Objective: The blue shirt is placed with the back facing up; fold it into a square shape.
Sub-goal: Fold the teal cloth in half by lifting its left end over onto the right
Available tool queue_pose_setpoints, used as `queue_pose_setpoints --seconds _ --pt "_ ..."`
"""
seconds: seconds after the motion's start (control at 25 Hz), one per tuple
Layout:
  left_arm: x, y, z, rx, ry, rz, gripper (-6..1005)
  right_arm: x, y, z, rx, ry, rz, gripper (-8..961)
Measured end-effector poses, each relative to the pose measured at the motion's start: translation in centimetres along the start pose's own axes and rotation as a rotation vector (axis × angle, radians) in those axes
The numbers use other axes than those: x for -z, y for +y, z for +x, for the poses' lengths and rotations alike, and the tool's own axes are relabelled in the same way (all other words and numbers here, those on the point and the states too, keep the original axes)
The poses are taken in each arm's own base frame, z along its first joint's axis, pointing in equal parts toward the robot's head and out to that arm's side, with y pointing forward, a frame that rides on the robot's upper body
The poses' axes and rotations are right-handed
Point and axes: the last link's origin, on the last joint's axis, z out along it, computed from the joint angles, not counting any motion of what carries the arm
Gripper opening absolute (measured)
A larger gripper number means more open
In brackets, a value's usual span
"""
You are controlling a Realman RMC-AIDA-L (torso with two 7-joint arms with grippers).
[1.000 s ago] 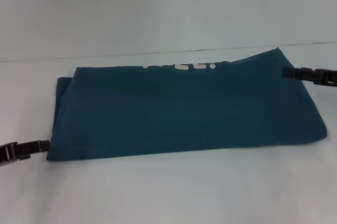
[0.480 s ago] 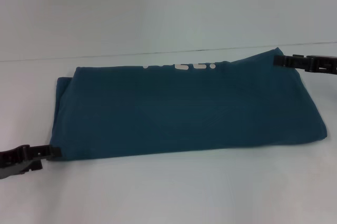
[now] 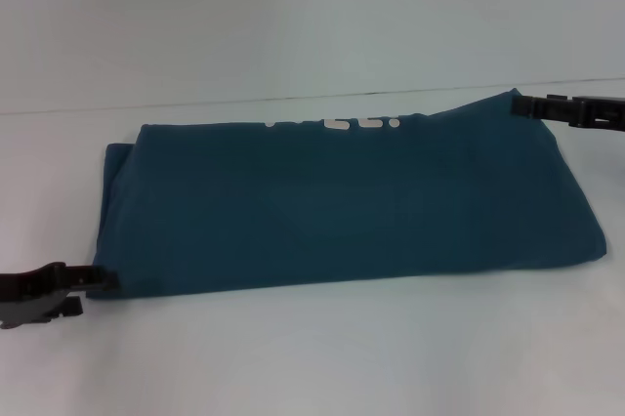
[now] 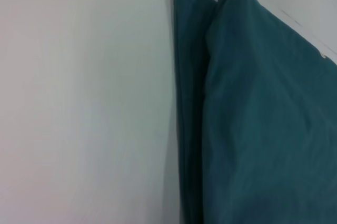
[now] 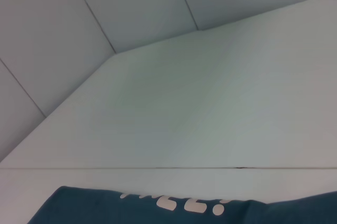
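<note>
Head view: both grippers (jaws unclear) barely shifted at blue shirt (image 3: 342,206) corners.

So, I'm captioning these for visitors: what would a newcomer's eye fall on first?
The blue shirt, folded into a long band, lies across the middle of the white table. White lettering peeks out along its far edge. The left end effector sits at the shirt's near left corner, the right end effector at its far right corner.
</note>
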Motion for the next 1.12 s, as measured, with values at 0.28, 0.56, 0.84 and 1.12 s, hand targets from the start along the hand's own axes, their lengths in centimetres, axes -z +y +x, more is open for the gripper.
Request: queue_pose_setpoints --seconds 0.28,0.56,0.84,1.12 --pt "-0.4 0.2 0.2 0.004 -0.014 0.007 733 0.1 0.0 -0.3 0.009 -0.005 0.004 825" --pt "-0.7 0.3 0.2 0.002 -0.027 0.014 734 0.1 0.0 -0.3 0.005 -0.006 0.004 825" --pt "-1.1 0.7 0.5 -0.006 -0.034 0.008 734 0.2 -0.1 -0.3 0.000 -0.008 0.005 826" --pt "-1.4 1.2 1.0 -0.020 -0.031 0.007 732 0.3 -0.2 -0.2 -0.005 -0.009 0.007 825"
